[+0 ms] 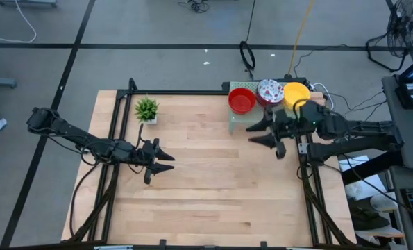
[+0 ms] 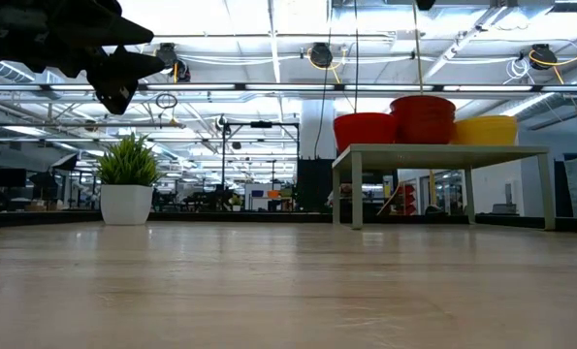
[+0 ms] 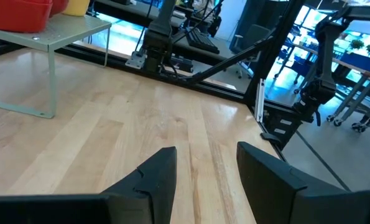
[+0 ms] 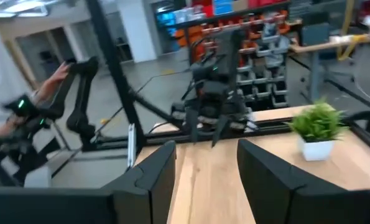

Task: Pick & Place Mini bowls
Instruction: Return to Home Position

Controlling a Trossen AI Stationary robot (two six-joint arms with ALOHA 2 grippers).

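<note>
Bowls point(image 1: 270, 92) fill the shelf point(image 2: 443, 151); left tool point(image 1: 170, 162) and right tool point(image 1: 250, 135) gape empty.

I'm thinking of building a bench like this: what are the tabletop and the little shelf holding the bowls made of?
The tabletop looks like pale wood glued from narrow strips, grain visible, with a low sheen. The shelf seems thin painted metal, pale grey-green, on slim legs; plastic cannot be ruled out.
</note>
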